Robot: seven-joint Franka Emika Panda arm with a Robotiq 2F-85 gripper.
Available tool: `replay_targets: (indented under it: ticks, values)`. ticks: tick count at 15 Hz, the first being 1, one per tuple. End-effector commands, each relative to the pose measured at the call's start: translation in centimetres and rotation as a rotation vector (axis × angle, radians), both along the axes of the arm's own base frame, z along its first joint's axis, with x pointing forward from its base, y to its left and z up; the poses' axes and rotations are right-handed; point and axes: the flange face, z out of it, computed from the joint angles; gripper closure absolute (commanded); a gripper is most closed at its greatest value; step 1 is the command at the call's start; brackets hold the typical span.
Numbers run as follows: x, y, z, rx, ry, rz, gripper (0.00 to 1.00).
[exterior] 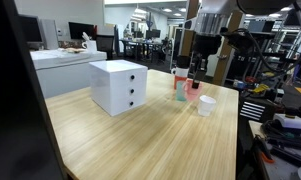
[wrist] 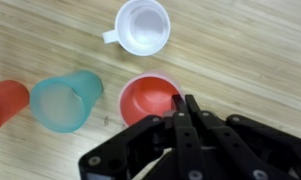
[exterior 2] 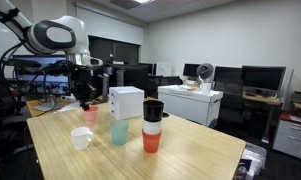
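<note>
- Red cup: round, smooth plastic, open mouth up, held by its rim in the gripper, lifted off the surface.
- Gripper: black, jaws closed on the cup's rim.
- Arm: white, reaching in from above, wrist pointing straight down in an exterior view.
- Teal cup: translucent, tapered, near the red cup.
- Orange cup: at the frame edge, beyond the teal one.
- White mug: glossy, small handle, apart.
- Surface: pale wood grain.
- White drawer box: cuboid, dark knobs.
</note>
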Motion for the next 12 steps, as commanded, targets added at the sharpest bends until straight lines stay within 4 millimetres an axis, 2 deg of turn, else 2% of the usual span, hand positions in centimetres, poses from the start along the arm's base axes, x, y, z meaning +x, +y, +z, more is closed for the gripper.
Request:
replay_targets:
  ticks: [1,5,11,12]
  values:
    - [-0.9,1.4,-1.4,-0.008,-0.036,0.039,0.96]
    - [-1.5,2.7,-2.9,-0.010,-0.045,0.075,0.96]
    - [-2.5,3.8,-4.0,-0.011,-0.035,0.113,0.96]
    - [-1.7,3.9,-3.8,-0.012,-0.032,0.115,0.96]
